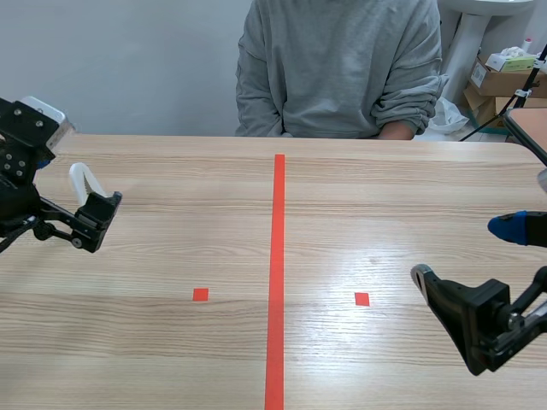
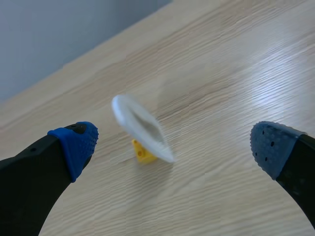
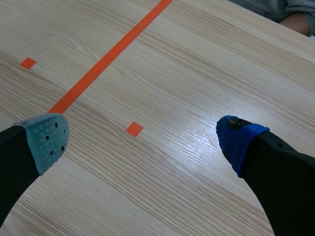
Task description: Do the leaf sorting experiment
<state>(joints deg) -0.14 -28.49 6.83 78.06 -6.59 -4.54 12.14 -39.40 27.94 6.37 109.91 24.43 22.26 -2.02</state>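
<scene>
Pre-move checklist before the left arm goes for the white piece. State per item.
1. Left gripper open, holding nothing: ok.
2. White piece ahead of the left gripper, in line with the gap between its fingers: ok.
3. White piece seated firmly on its yellow base: cannot tell, it looks blurred and tilted.
4. Right gripper open, holding nothing, on its own side of the table: ok.
5. Person behind the far edge, no hand over the table: ok.
</scene>
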